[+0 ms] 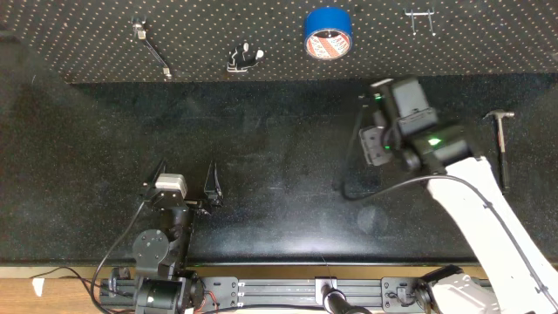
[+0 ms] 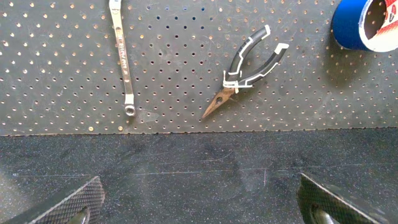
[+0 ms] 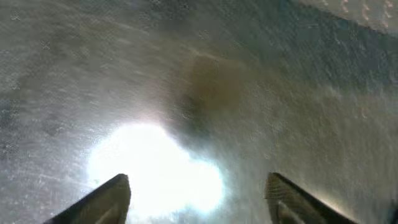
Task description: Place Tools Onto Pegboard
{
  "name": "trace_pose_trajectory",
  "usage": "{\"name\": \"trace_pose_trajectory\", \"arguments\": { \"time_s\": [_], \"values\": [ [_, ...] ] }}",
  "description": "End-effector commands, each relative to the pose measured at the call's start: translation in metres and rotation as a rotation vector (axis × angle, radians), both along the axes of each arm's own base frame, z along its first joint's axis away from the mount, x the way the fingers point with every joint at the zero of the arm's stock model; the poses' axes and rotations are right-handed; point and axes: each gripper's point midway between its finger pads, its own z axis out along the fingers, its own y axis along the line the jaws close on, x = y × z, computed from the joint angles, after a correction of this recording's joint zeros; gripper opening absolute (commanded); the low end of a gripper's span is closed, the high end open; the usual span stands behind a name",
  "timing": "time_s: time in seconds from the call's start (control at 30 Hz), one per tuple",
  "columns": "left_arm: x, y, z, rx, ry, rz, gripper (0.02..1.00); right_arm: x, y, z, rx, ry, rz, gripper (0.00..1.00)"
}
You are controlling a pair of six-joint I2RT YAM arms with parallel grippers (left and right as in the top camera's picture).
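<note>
The dark tabletop (image 1: pixel 261 157) carries a hammer (image 1: pixel 502 148) at its right side; the adjoining pegboard (image 1: pixel 70 44) bears a wrench (image 1: pixel 153 50), pliers (image 1: pixel 244 58) and tape (image 1: pixel 328 35).

- A dark, matte worktop (image 1: pixel 261 157) carries the hammer — its surface is faintly scuffed and scratched.
- Along the worktop's far edge stands a dark pegboard (image 1: pixel 70 44), dotted with even rows of small holes.
- A pale wooden strip (image 1: pixel 22 271) runs along the near edge.
- A bright patch of glare (image 3: pixel 155 168) lies on the worktop — hazy at its rim.
</note>
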Motion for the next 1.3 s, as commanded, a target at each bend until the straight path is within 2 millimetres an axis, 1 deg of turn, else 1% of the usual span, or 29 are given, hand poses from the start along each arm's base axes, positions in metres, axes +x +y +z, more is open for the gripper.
{"name": "trace_pose_trajectory", "arguments": {
  "time_s": [0.03,0.07,0.13,0.2,0.3,0.4,0.57,0.67,0.8,0.9,1.03,1.13,1.23,1.3],
  "values": [
    [-0.001,-0.003,0.0,0.001,0.0,-0.015,0.996,-0.027,-0.054,0.0,-0.005,0.104,-0.206,0.972],
    [-0.001,-0.003,0.0,0.001,0.0,-0.015,0.996,-0.037,-0.07,-0.002,-0.012,0.143,-0.261,0.972],
    [-0.001,-0.003,0.0,0.001,0.0,-0.015,0.993,-0.051,-0.094,-0.003,-0.014,0.184,-0.349,0.974],
    [-0.001,-0.003,0.0,0.001,0.0,-0.015,0.996,-0.061,-0.113,-0.005,-0.02,0.193,-0.392,0.976],
    [-0.001,-0.003,0.0,0.001,0.0,-0.015,0.996,-0.077,-0.132,-0.016,-0.06,0.225,-0.343,0.976],
    [-0.001,-0.003,0.0,0.001,0.0,-0.015,0.996,-0.089,-0.15,-0.029,-0.108,0.27,-0.377,0.976],
    [-0.001,-0.003,0.0,0.001,0.0,-0.015,0.996,-0.077,-0.184,-0.037,-0.098,0.196,-0.503,0.978],
    [-0.001,-0.003,0.0,0.001,0.0,-0.015,0.996,-0.069,-0.203,-0.041,-0.1,0.171,-0.495,0.978],
    [-0.001,-0.003,0.0,0.001,0.0,-0.015,0.996,-0.056,-0.218,-0.052,-0.055,0.144,-0.427,0.98],
    [-0.001,-0.003,0.0,0.001,0.0,-0.015,0.996,-0.054,-0.23,-0.065,-0.049,0.159,-0.404,0.98],
    [-0.001,-0.003,0.0,0.001,0.0,-0.015,0.998,-0.049,-0.237,-0.085,-0.067,0.201,-0.311,0.982],
    [-0.001,-0.003,0.0,0.001,0.0,-0.015,0.996,-0.047,-0.248,-0.1,-0.063,0.22,-0.32,0.98],
    [-0.001,-0.003,-0.001,0.001,0.0,-0.015,0.996,-0.048,-0.257,-0.107,-0.06,0.238,-0.322,0.98],
    [-0.001,-0.003,-0.001,0.001,0.0,-0.015,0.996,-0.046,-0.265,-0.108,-0.064,0.241,-0.318,0.98]
  ]
}}
